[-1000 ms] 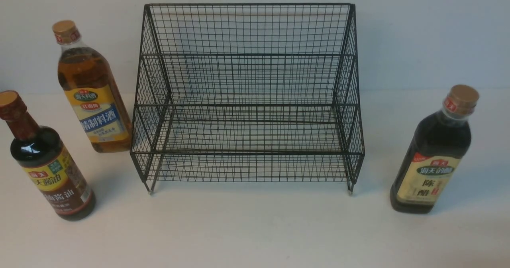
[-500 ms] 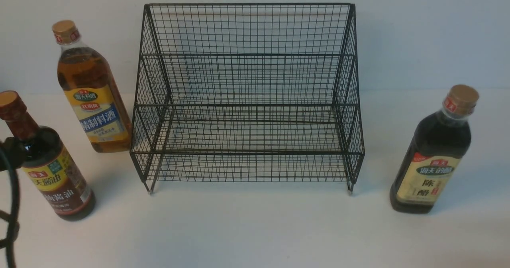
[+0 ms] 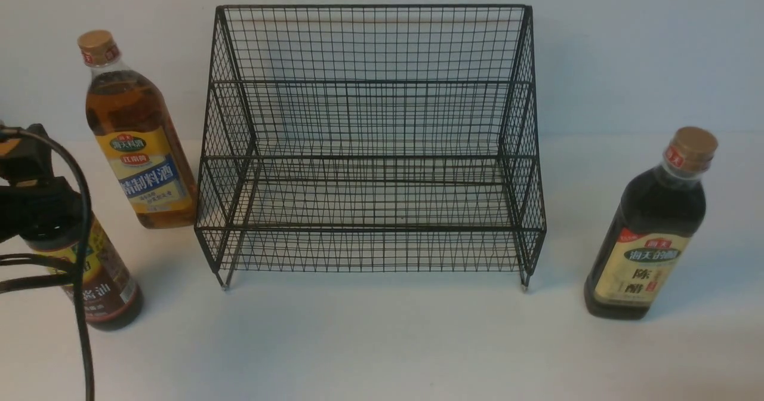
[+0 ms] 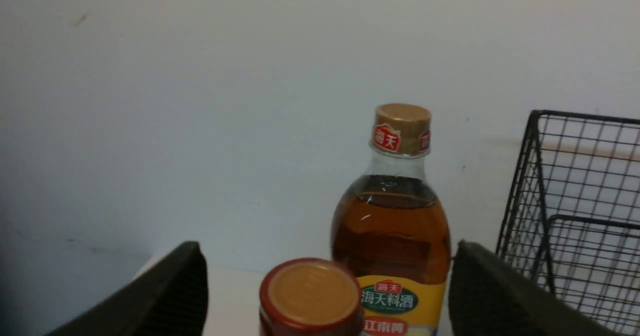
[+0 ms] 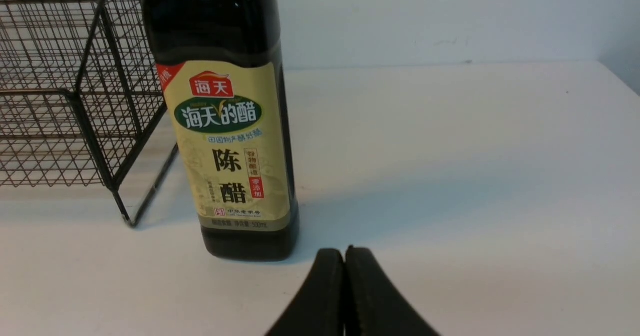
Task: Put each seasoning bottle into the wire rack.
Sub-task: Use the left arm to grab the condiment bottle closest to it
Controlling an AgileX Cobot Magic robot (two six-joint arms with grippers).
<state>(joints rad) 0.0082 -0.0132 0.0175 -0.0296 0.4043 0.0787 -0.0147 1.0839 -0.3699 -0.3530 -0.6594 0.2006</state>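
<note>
reaching in at the left edge: left gripper wide, rack bare

standing across the upper middle of the front view is the rack (image 3: 370, 230), black wire mesh in stepped tiers, with no bottle in it. the amber bottle (image 3: 143, 150) stands upright in the upper left of the frame, just beside the rack, tan cap on top and a yellow and blue label facing out. the red-necked bottle (image 3: 110, 281) is at the left edge, lower than the amber one, its neck and shoulder largely hidden behind the dark left arm (image 3: 36, 210), from which a black cable (image 3: 83, 270) loops down to the bottom of the frame. in the left wrist view the left gripper (image 4: 327, 276) has its fingers spread wide, the red-necked bottle's cap showing between them and nothing clamped.

on the right side of the front view the vinegar bottle (image 3: 647, 228) stands upright on the white table (image 3: 382, 341), apart from the rack, dark with a pale yellow label. the right gripper (image 5: 345, 256) is narrow, its fingertips together and holding nothing, near that bottle's base as the right wrist view shows it.
</note>
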